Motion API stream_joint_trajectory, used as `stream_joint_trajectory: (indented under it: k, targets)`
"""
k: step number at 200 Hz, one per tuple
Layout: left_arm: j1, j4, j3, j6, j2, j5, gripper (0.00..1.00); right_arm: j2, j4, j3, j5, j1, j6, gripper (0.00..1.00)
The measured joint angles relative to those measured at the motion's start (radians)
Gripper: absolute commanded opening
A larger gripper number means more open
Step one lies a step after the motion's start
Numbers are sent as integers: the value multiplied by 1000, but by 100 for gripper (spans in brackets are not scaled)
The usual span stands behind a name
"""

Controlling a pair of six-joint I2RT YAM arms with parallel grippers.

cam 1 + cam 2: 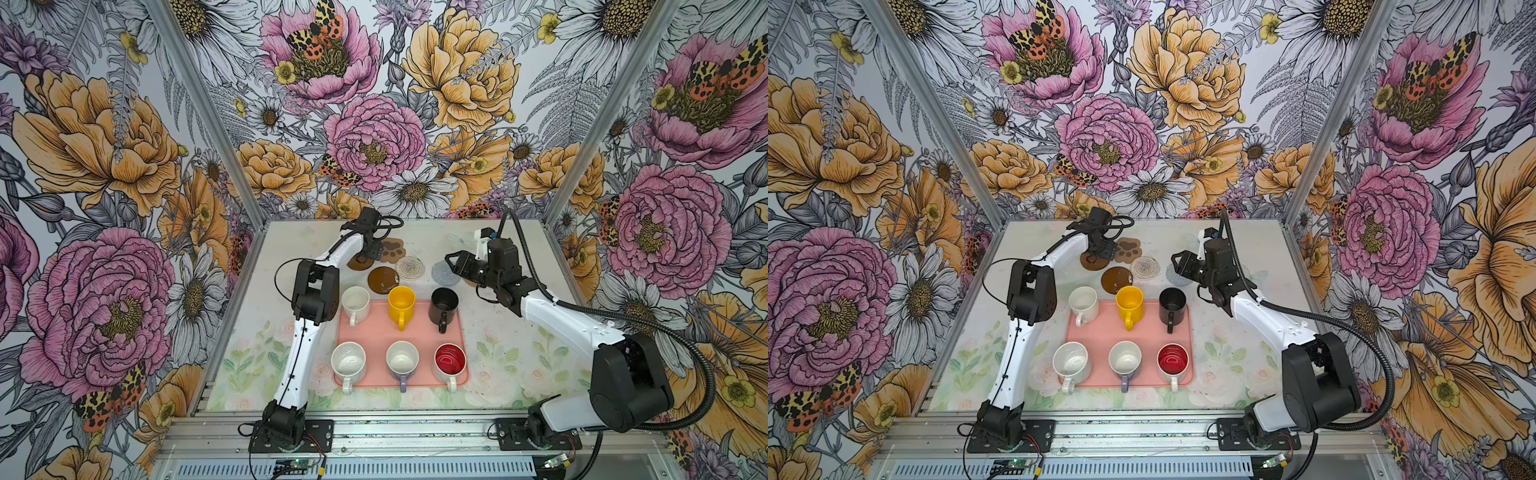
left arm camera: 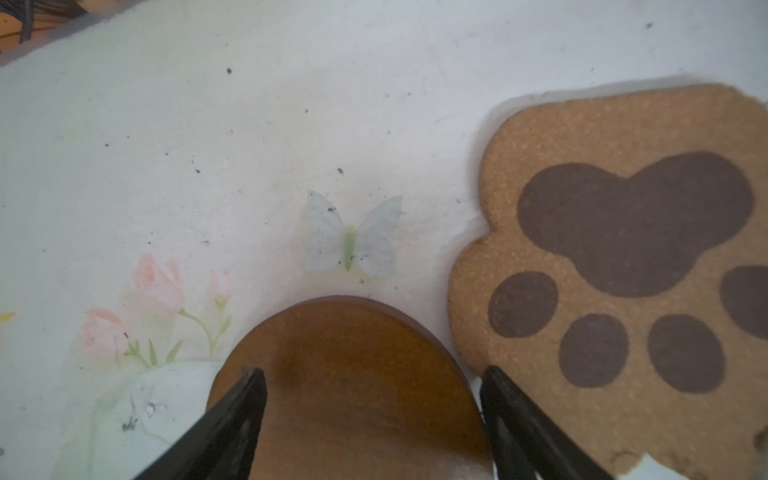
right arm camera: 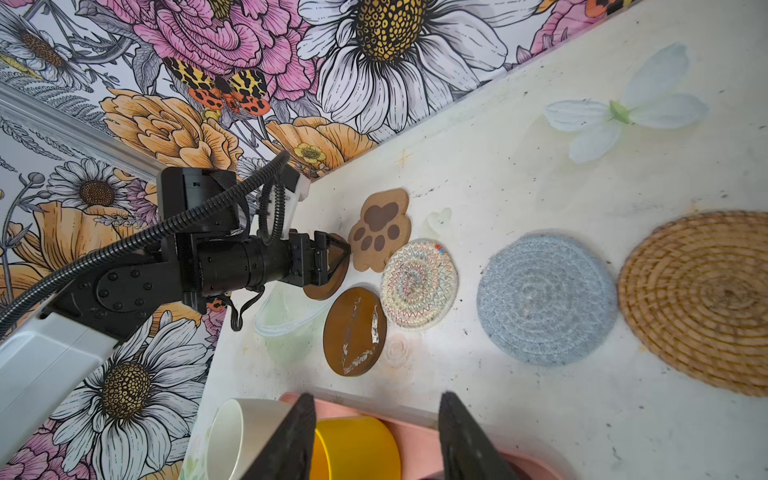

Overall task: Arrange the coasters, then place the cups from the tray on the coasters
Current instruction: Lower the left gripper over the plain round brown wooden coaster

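All six cups [image 1: 348, 361] stand on the tray [image 1: 374, 332], none on a coaster; beyond, the coasters [image 1: 409, 268] lie loosely clustered, the left gripper [image 2: 374, 374] jaws apart over one dark brown disc [image 2: 353, 332], the right gripper [image 3: 376, 401] likewise apart, empty.

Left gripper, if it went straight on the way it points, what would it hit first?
Most likely the dark brown disc, lying between the open jaws of the left gripper; the gap to it is unclear. The paw-shaped coaster sits beside that line.
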Motion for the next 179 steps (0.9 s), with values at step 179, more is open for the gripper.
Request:
stream_joint_trajectory:
  k: [179]
  targets:
    - [39, -51, -271, -74, -176, -1, 73, -1, 11, -21, -21, 0, 11, 51]
